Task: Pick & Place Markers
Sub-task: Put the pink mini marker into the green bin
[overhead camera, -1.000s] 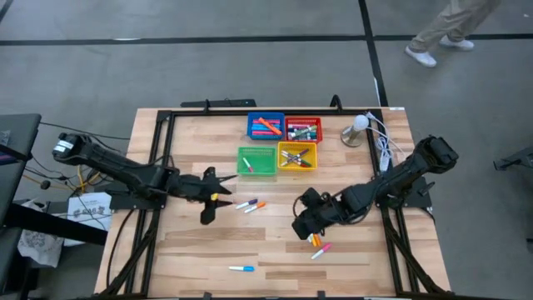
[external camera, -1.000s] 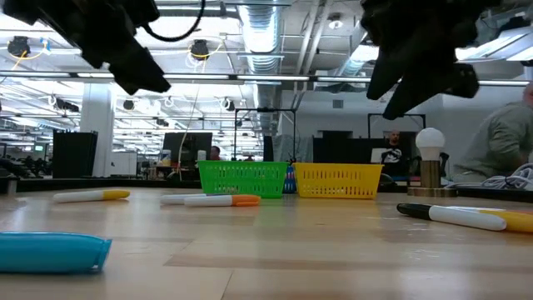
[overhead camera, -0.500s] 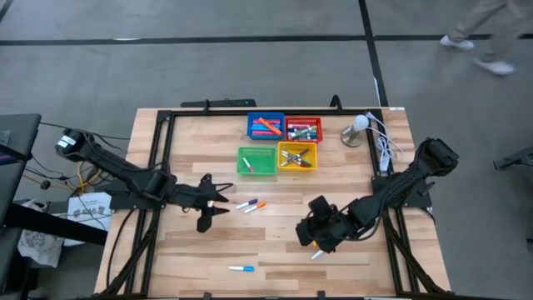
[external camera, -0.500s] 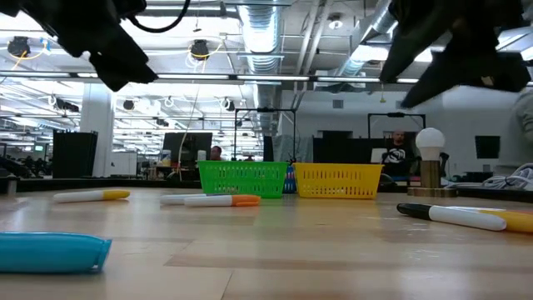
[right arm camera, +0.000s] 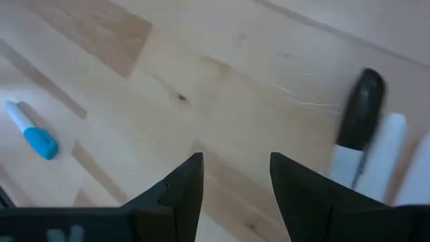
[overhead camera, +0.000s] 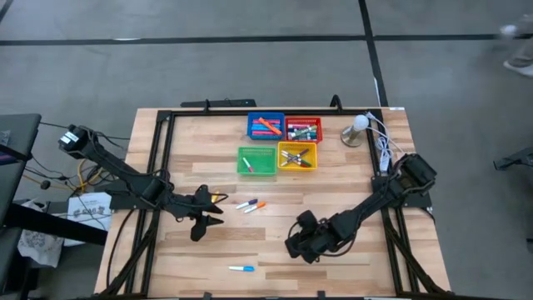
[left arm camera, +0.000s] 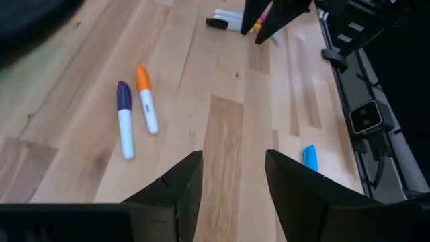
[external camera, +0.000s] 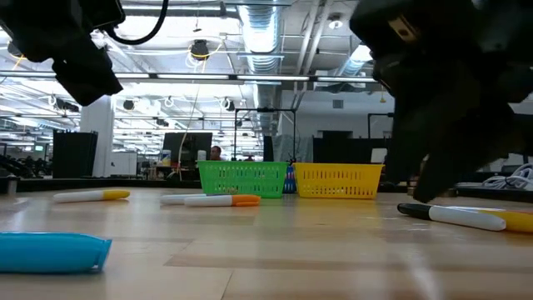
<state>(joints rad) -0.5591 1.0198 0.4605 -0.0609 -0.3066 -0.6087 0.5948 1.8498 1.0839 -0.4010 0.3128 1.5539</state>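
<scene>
right fingers (right arm camera: 235, 195) parted, black-capped marker (right arm camera: 359, 128) possibly hidden from overhead

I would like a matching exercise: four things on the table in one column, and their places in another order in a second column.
Things:
1. blue-capped marker
2. green tray
3. lamp
4. orange-capped marker

Places:
A. far right corner of the table
B. alone near the front edge
C. between the two grippers
D. beside the yellow tray

Pairs: 1-B, 2-D, 3-A, 4-C
</scene>
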